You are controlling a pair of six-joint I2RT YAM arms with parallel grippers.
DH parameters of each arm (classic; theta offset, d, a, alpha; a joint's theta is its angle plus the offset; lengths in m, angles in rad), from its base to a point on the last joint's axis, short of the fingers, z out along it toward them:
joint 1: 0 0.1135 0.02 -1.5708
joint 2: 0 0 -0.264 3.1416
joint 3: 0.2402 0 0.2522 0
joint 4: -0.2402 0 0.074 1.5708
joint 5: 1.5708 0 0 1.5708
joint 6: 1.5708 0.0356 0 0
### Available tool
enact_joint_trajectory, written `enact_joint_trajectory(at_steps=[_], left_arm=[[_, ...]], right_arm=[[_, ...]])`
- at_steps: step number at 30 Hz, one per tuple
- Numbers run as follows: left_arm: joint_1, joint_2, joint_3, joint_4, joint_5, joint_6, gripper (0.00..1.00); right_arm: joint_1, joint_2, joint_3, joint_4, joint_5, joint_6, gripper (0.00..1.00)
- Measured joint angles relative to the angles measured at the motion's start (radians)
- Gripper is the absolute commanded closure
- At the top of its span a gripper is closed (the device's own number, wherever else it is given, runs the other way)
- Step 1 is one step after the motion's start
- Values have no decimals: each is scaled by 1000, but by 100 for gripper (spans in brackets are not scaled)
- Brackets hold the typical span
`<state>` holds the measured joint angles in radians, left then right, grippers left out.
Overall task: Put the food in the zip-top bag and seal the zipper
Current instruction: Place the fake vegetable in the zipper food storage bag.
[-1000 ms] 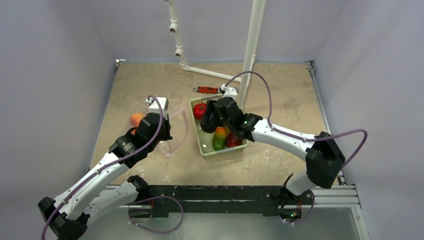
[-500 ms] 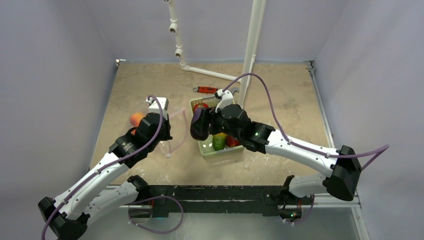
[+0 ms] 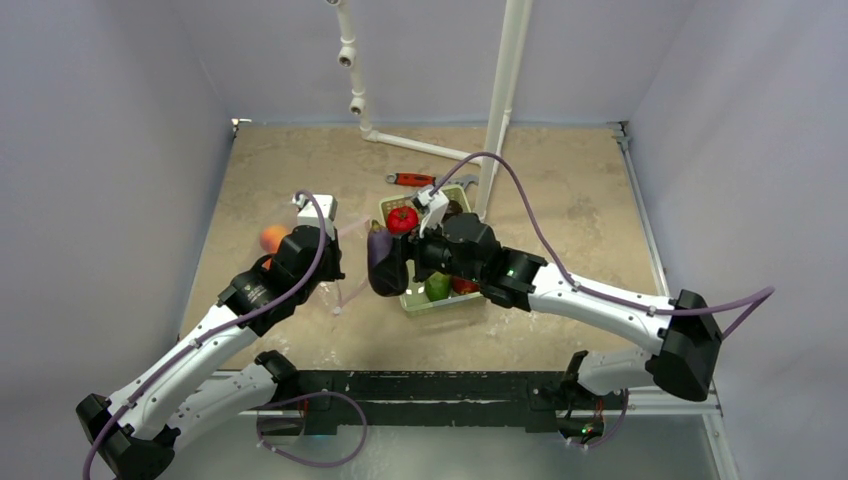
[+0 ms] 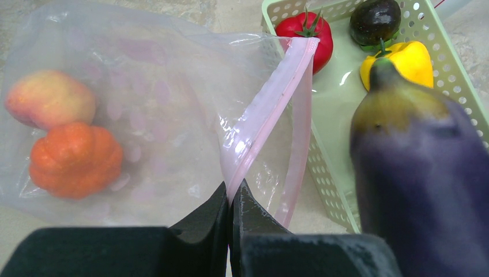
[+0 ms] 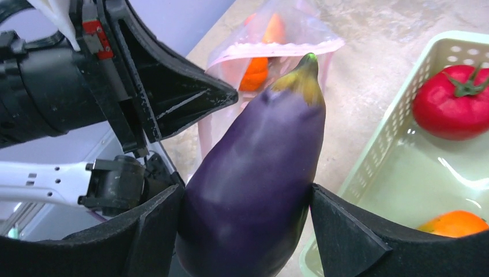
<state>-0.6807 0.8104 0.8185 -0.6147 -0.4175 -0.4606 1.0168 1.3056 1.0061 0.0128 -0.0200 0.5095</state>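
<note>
**Eggplant held at the bag's mouth**

The right pincer (image 5: 249, 231) is clamped around a purple eggplant (image 5: 259, 144), one finger on each side of its thick end. The eggplant's green stem tip points at the clear bag (image 4: 144, 86). From above, the eggplant hangs in the air between the bag and the light green basket (image 4: 340, 190), outside both.

The left pincer (image 4: 232, 202) is pinched tight on the pink zipper (image 4: 271, 98), holding one lip apart from the other so the mouth gapes toward the basket. A peach (image 4: 49, 99) and an orange pumpkin (image 4: 75, 158) lie inside the bag on the tabletop (image 3: 570, 190).

A red tomato (image 4: 314, 37), a yellow pepper (image 4: 406, 60) and a dark round piece (image 4: 375, 20) sit in the basket. A red-handled wrench (image 3: 410, 180) lies just behind it.
</note>
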Motion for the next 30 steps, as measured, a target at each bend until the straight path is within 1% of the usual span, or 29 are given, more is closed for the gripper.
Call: enact_joint_trajectory(at_steps=[15,26,30], left_arm=[[0,0,0,0,5,0,100],[0,0,0,0,16,0,100],[0,-3,0,0,17,0,100]], right_arm=[[18,152,10,55,-98,-41,71],[18,262,119,77,-95,-47,70],[18,306,148,73,-74,-47,67]])
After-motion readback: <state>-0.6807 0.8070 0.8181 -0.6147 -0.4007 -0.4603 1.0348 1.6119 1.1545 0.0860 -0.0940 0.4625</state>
